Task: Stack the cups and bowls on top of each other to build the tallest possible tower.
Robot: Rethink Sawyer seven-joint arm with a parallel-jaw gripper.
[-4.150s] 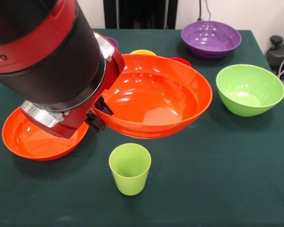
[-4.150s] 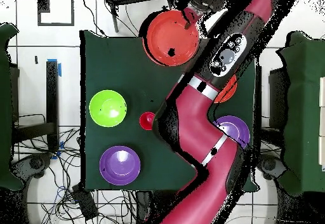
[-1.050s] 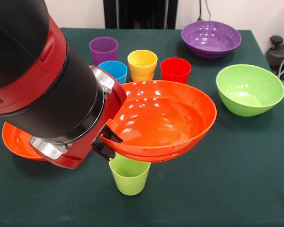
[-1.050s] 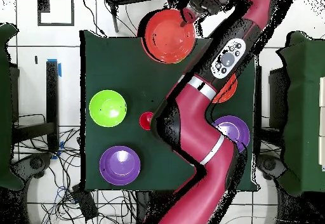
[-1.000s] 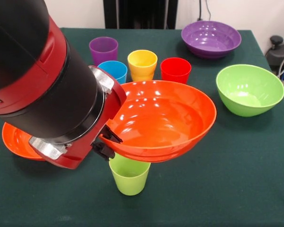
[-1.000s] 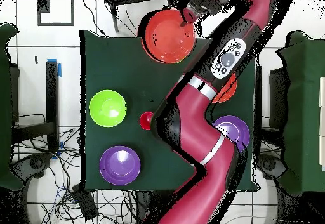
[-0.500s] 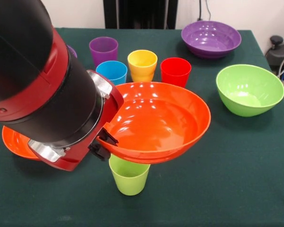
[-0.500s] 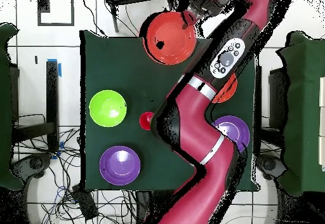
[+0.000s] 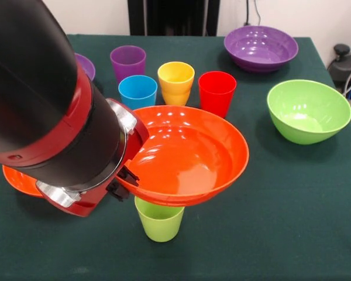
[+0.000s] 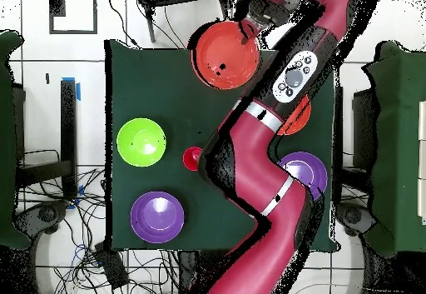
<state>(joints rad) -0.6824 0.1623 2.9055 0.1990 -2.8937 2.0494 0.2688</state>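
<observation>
My gripper is shut on the left rim of a wide orange bowl, which it holds tilted over the light green cup. The bowl's underside hides the cup's rim, and I cannot tell whether they touch. In the overhead view the orange bowl is at the table's top edge with the gripper on its rim. The purple, blue, yellow and red cups stand behind it. The second orange bowl lies under my arm, mostly hidden.
A purple bowl sits at the back right and a light green bowl at the right. Another purple bowl peeks out behind my arm. My thick arm covers the left side of the table.
The held orange bowl has sunk lower over the light green cup. The cups behind it show more fully. Nothing else moved.
</observation>
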